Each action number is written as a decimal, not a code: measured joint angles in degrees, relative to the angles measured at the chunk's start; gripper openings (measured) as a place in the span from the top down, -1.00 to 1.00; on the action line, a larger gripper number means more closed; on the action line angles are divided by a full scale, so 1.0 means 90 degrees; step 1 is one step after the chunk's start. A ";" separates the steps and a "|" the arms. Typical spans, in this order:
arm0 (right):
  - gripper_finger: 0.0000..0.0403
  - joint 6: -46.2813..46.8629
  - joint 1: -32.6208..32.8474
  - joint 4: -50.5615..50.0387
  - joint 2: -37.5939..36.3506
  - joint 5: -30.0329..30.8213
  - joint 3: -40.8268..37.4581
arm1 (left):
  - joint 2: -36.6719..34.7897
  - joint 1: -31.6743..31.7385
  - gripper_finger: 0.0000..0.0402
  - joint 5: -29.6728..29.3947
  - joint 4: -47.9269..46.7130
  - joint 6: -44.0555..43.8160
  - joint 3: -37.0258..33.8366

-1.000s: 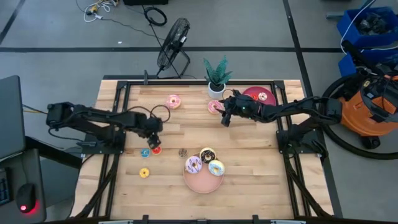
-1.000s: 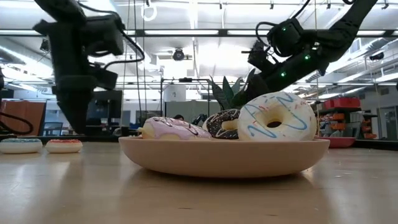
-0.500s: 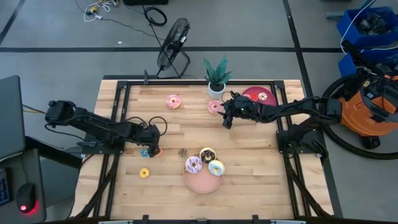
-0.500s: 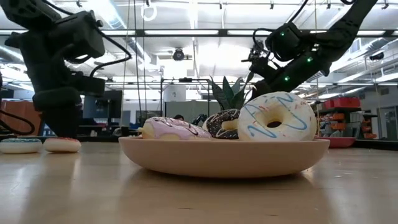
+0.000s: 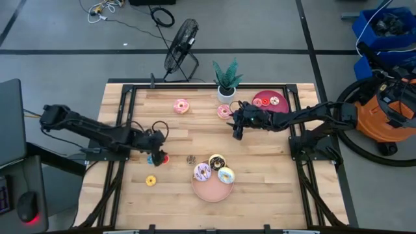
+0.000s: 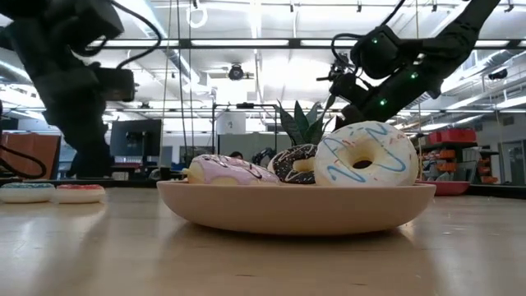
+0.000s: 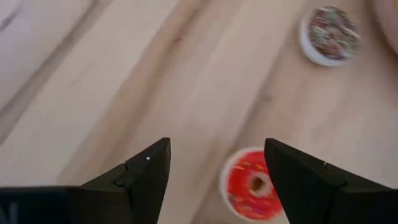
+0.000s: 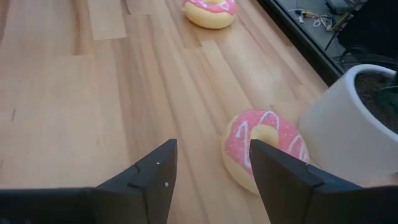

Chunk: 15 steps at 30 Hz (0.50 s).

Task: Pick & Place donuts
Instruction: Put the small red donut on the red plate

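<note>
Three donuts (image 5: pixel 216 169) on pink plate (image 5: pixel 209 190) — six on bare table, two plates

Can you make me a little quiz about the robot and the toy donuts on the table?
1. True or false: the left pincer is open with a red donut showing between its fingers.
2. How many donuts lie in the light pink plate at the front of the table? A) one B) three C) five
3. Fill in: the pink donut with white stripes in front of the right pincer lies beside the white pot of a ____.

Key: 1 true. 2 B. 3 plant.
</note>
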 joint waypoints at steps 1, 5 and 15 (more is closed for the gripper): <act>-0.04 0.0000 0.0019 0.0000 0.0000 0.0000 0.0000 | -0.0007 -0.0125 -0.31 -0.0006 0.0013 -0.0071 0.0000; -0.04 0.0000 0.0070 0.0000 0.0000 0.0002 0.0000 | 0.0007 -0.0535 -0.31 -0.0014 0.0137 -0.0504 -0.0095; -0.04 -0.0002 0.0078 0.0002 0.0000 0.0005 0.0000 | 0.0010 -0.1095 -0.31 -0.0297 0.0786 -0.0964 -0.0734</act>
